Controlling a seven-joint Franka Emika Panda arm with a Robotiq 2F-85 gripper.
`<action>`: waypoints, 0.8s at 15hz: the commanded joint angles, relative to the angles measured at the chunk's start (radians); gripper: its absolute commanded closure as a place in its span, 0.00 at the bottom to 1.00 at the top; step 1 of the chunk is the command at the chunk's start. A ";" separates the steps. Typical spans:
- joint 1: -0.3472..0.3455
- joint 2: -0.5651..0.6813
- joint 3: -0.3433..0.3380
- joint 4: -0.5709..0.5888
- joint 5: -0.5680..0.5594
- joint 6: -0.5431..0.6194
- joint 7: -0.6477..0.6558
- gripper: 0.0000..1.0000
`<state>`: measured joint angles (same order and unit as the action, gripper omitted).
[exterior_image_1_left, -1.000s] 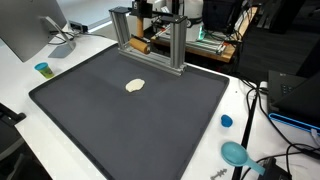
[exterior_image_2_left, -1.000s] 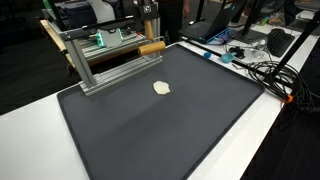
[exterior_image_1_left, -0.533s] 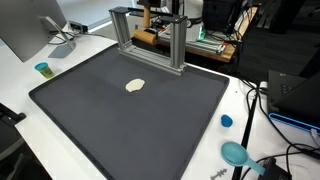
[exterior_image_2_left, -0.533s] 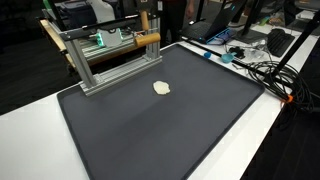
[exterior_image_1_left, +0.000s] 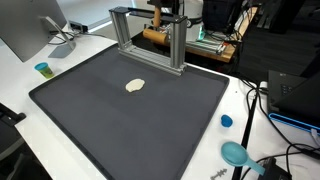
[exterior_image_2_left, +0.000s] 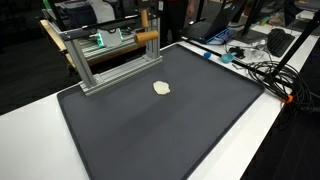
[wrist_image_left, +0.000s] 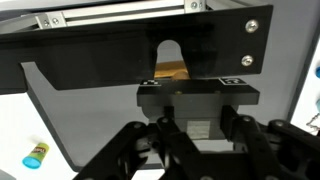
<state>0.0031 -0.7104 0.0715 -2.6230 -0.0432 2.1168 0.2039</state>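
My gripper (exterior_image_1_left: 158, 22) hangs above and in front of the top bar of a metal frame (exterior_image_1_left: 140, 11) at the far edge of the dark mat (exterior_image_1_left: 130, 115). It is shut on a black block from which a brown wooden rod (exterior_image_1_left: 154, 35) hangs, held level above the frame's base. In an exterior view the gripper (exterior_image_2_left: 143, 20) and the wooden rod (exterior_image_2_left: 148, 39) sit by the metal frame (exterior_image_2_left: 100, 38). A small cream lump (exterior_image_1_left: 135, 86) lies on the mat, apart from the gripper; it also shows in an exterior view (exterior_image_2_left: 161, 88). In the wrist view the gripper (wrist_image_left: 197, 128) shows dark, with a bit of the wooden rod (wrist_image_left: 172, 72) beyond.
A monitor (exterior_image_1_left: 25, 30) and a small blue cup (exterior_image_1_left: 42, 69) stand beside the mat. A blue cap (exterior_image_1_left: 226, 121) and a teal object (exterior_image_1_left: 235, 153) lie on the white table. Cables (exterior_image_2_left: 262, 68) and equipment crowd the table beyond the mat.
The gripper has risen a little with the wooden rod, near the frame's top bar. The cream lump has not moved.
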 joint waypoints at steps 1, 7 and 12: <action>-0.020 0.002 -0.005 -0.016 0.010 0.008 0.004 0.79; -0.005 -0.002 -0.041 -0.033 0.032 -0.039 -0.067 0.79; 0.009 0.013 -0.071 -0.033 0.039 -0.070 -0.164 0.79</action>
<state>-0.0065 -0.6934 0.0266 -2.6630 -0.0297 2.0822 0.0988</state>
